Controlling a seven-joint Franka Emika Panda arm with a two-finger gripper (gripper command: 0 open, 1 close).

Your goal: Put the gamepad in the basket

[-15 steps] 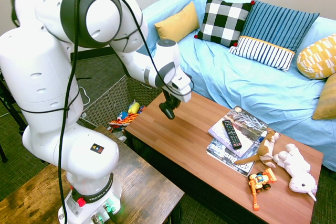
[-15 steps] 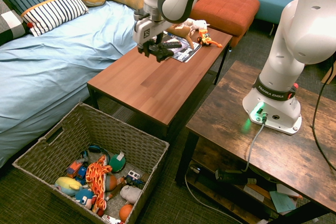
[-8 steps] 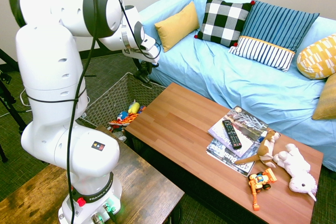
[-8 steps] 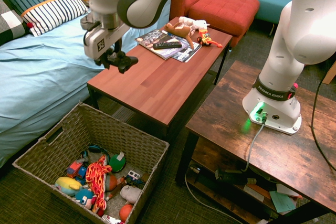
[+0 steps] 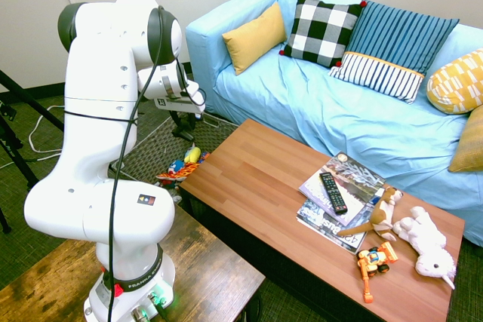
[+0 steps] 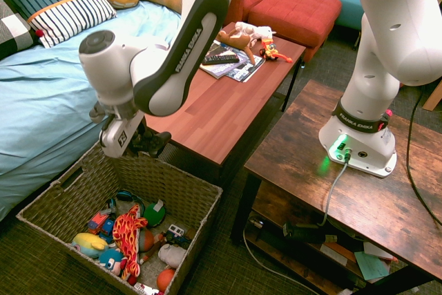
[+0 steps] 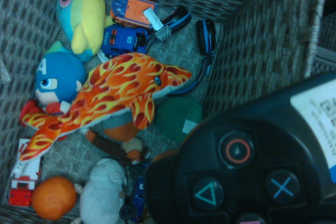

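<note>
The black gamepad (image 6: pixel 153 143) hangs in the air with my gripper (image 6: pixel 141 141) shut on it, just above the table-side rim of the woven basket (image 6: pixel 195 186). In the first exterior view the gripper (image 5: pixel 183 123) and the dark gamepad (image 5: pixel 184 130) hang over the basket (image 5: pixel 148 153), which is partly hidden behind the arm. In the wrist view the gamepad (image 7: pixel 239 174) fills one corner, its circle, triangle and cross buttons facing the camera. Beyond it lie the basket's wicker wall (image 7: pixel 262 40) and floor.
Several toys lie in the basket, among them an orange flame-patterned plush (image 7: pixel 105 98) and a blue-faced doll (image 7: pixel 58 80). The wooden coffee table (image 6: pixel 207 112) stands beside the basket, bearing magazines, a remote (image 5: pixel 333 192) and plush toys. The blue sofa (image 5: pixel 355 111) runs behind it.
The arm has swung off the coffee table and down toward the floor, carrying the gamepad from above the tabletop to just above the basket.
</note>
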